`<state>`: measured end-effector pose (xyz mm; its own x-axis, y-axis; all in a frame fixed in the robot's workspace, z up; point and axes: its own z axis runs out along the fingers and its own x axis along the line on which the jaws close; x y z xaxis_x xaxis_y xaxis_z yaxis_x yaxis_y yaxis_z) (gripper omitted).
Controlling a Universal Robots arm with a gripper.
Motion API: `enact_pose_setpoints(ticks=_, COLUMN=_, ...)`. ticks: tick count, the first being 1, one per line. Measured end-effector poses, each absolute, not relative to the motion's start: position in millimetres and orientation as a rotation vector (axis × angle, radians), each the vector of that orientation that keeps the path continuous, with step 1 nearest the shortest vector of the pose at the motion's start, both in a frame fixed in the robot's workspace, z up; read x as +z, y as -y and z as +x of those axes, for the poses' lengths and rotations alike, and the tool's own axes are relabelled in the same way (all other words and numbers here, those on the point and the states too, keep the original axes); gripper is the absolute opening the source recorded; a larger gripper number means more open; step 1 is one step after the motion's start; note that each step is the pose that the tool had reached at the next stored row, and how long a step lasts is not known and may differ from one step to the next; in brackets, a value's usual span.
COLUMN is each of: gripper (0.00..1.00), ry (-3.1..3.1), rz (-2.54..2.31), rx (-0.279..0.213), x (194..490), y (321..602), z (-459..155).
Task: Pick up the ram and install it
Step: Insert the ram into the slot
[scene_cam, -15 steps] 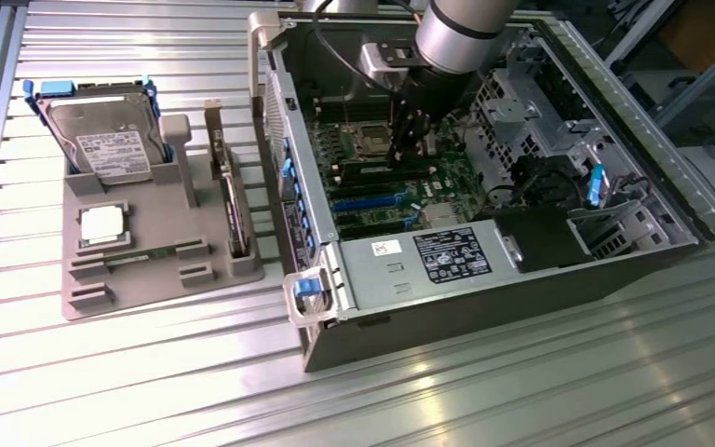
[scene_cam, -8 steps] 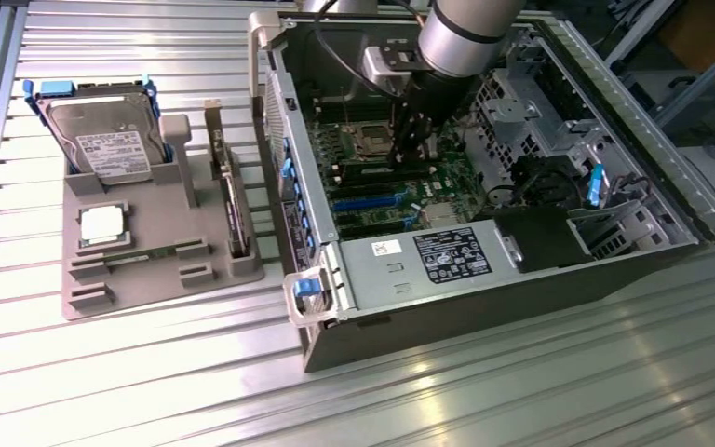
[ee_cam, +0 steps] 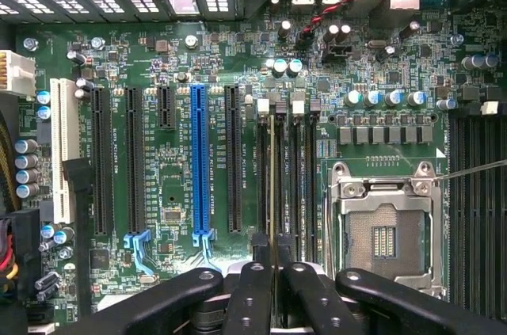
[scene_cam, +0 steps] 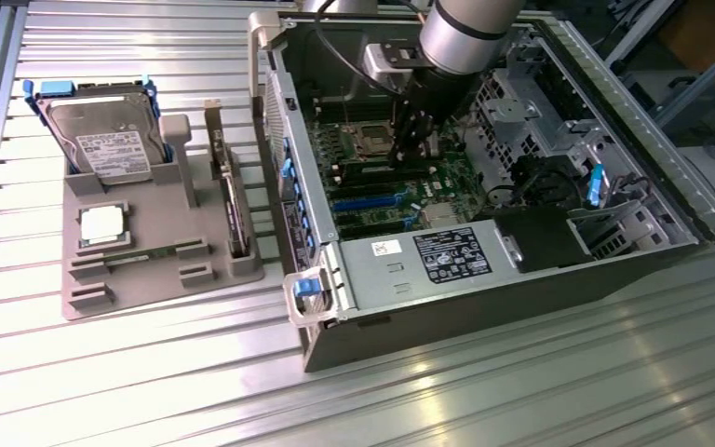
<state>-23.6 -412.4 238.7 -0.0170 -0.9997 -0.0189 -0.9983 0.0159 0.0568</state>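
In the wrist view the ram (ee_cam: 272,177) appears edge-on as a thin greenish strip running out from between my fingers. My gripper (ee_cam: 272,245) is shut on it. The strip lines up along the black memory slots (ee_cam: 295,177) beside the empty CPU socket (ee_cam: 384,228); I cannot tell whether it touches a slot. The exterior view has my gripper (scene_cam: 415,151) reaching down into the open computer case (scene_cam: 370,279), just above the green motherboard (scene_cam: 389,186) near the socket.
A grey tray (scene_cam: 146,279) at the exterior view's left holds a hard drive (scene_cam: 109,140), a square silver CPU chip (scene_cam: 103,226) and an upright expansion card (scene_cam: 234,200). Case walls, drive cage (scene_cam: 519,121) and power supply (scene_cam: 438,256) surround the motherboard. A blue PCIe slot (ee_cam: 198,161) sits near the memory slots.
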Motion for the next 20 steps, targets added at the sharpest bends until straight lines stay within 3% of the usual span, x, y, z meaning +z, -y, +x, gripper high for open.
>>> enact_pose_setpoints(ticks=20, gripper=0.12, ry=2.181, rz=2.220, rx=-0.083, x=235.9, y=411.8, z=-23.6)
